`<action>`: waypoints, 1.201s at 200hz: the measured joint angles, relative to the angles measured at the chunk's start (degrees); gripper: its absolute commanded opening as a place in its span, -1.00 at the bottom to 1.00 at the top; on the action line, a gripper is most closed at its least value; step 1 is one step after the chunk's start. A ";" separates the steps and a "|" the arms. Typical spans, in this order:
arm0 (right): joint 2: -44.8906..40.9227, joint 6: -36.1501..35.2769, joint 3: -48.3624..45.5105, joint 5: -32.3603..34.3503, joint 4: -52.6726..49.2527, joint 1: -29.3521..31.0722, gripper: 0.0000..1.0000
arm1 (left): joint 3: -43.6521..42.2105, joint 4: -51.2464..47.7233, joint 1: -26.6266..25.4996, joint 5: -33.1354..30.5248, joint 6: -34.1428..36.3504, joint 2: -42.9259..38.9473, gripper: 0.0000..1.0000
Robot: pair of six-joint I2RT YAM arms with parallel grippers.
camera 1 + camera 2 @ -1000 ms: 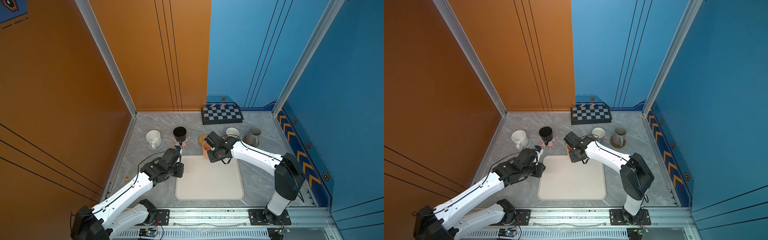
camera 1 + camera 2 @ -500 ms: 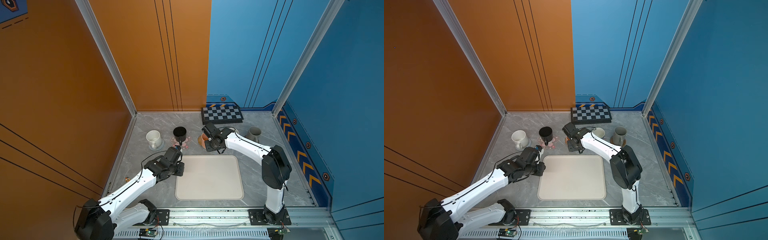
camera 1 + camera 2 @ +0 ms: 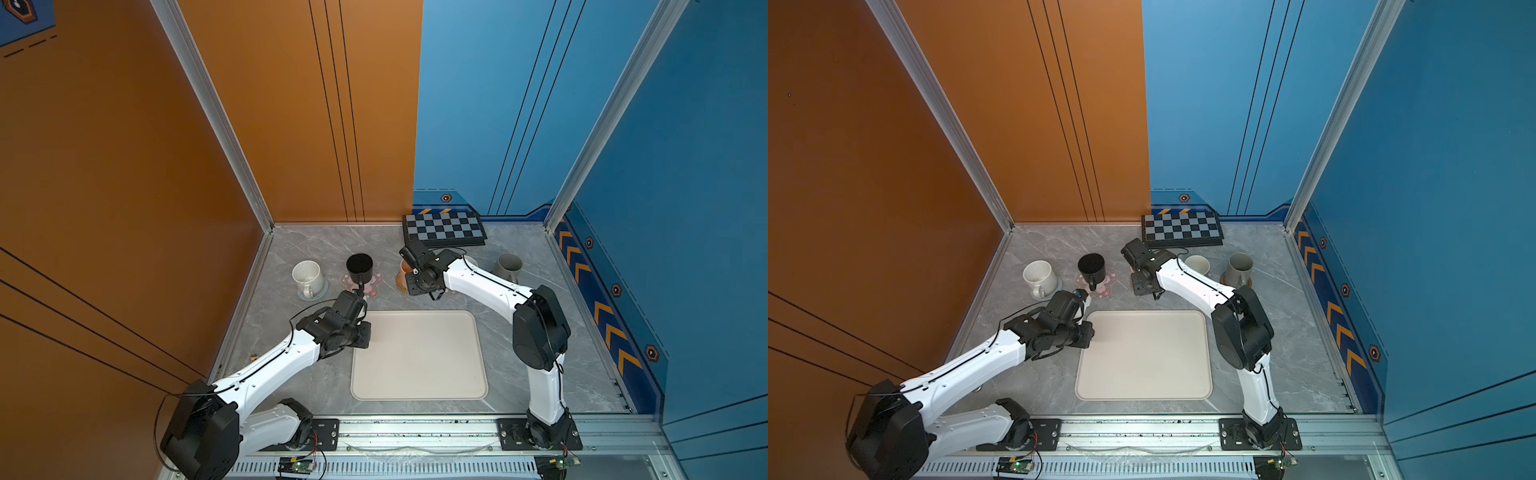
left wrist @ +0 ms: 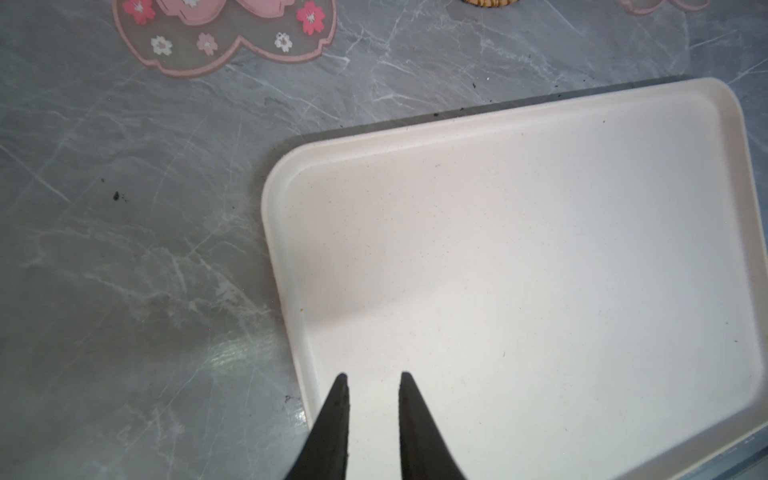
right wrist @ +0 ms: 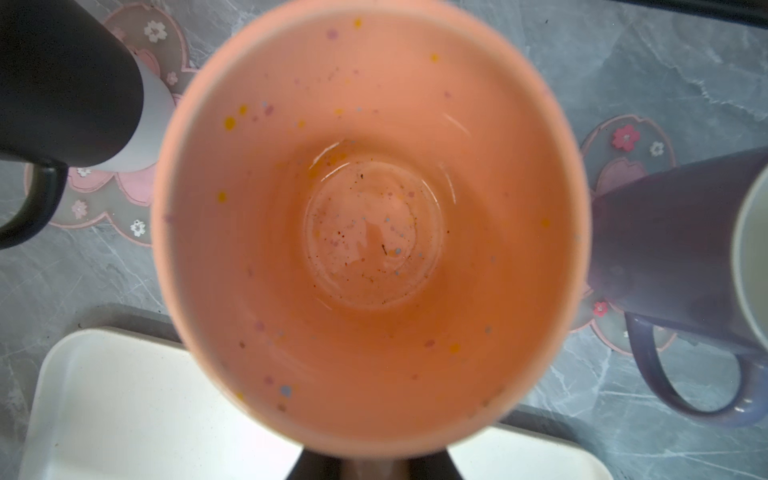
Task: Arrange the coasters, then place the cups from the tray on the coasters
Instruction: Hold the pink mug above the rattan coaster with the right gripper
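Right claw [image 5: 374, 467] clenched on peach cup [image 5: 370, 224] at its handle. Cup is over the straw coaster [image 3: 400, 284], just far of the tray [image 3: 417, 357]; can't tell if it's touching down. Left claw [image 4: 372, 376] slightly parted, empty, above tray's left edge.

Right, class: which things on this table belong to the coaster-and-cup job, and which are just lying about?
Job: tray; white cup, black cup, peach cup, lavender cup, grey cup; blue coaster, pink coaster, second pink coaster, straw coaster, wooden coaster.
Lying about: checkered board.
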 measured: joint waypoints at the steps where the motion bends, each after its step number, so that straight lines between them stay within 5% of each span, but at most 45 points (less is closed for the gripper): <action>1: 0.04 0.00 0.02 0.00 0.00 -0.04 -1.00 | 0.00 0.02 0.02 0.02 0.00 0.00 -0.53; 240: 6.54 -2.56 4.39 -0.22 3.41 -1.66 -1.00 | 0.04 1.05 2.38 2.69 -1.33 1.51 -0.57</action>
